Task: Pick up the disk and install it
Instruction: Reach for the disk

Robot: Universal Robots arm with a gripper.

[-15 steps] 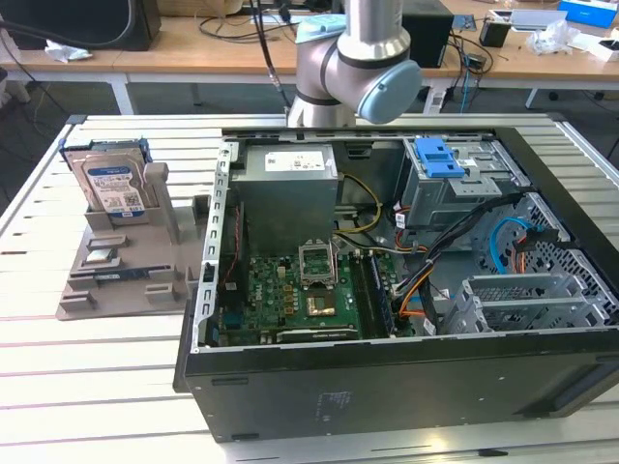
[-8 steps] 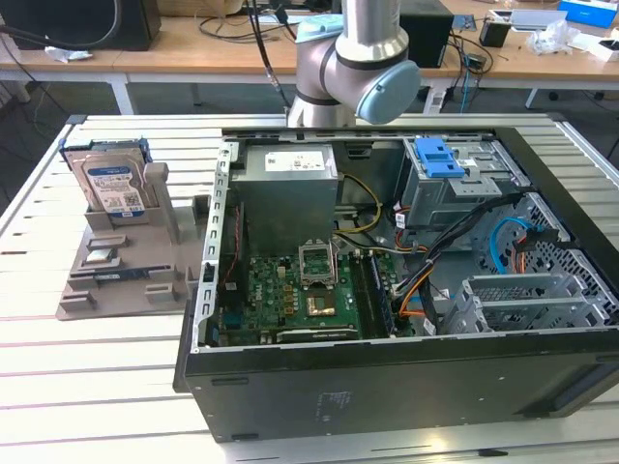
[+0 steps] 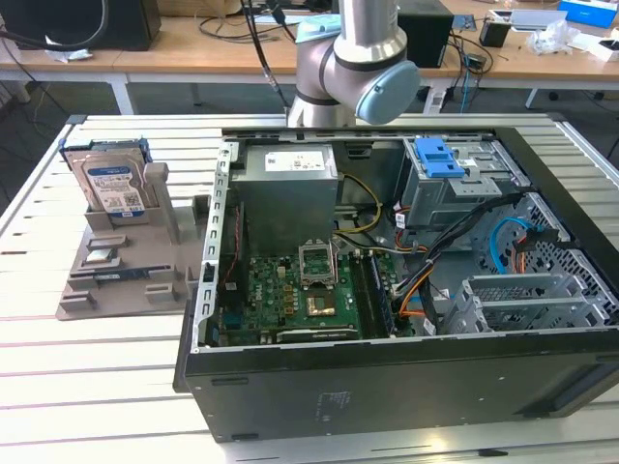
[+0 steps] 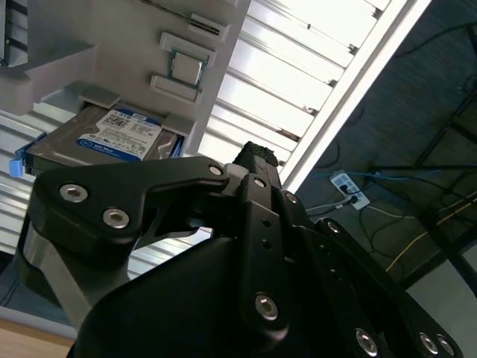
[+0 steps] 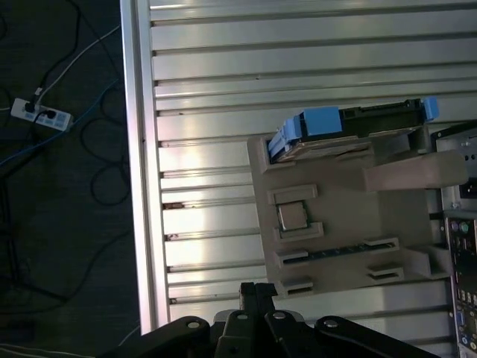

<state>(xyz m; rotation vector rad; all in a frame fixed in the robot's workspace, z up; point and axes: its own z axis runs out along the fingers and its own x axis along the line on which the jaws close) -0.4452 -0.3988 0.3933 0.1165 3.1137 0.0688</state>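
Observation:
The disk [image 3: 111, 184] stands upright in a slot of a grey holder [image 3: 116, 275] on the slatted table, at the exterior view's left. It is silver with a blue-and-white label and blue rails along its edges. In the second wrist view the disk [image 4: 112, 134] shows its label face; in the first wrist view the disk [image 5: 380, 112] is seen edge-on between its blue rails. My gripper [image 5: 255, 289] hovers over the table clear of the disk, beside the holder [image 5: 335, 194], fingers together and empty. The same gripper [image 4: 257, 156] appears as black linkages.
An open computer case [image 3: 387, 387] lies at the middle and the exterior view's right, with a grey drive cage with a blue latch [image 3: 440, 159], a grey power-supply box [image 3: 290, 184] and loose cables inside. The arm's joints [image 3: 358, 68] rise behind it. The table edge [image 5: 138, 186] drops to a floor with cables.

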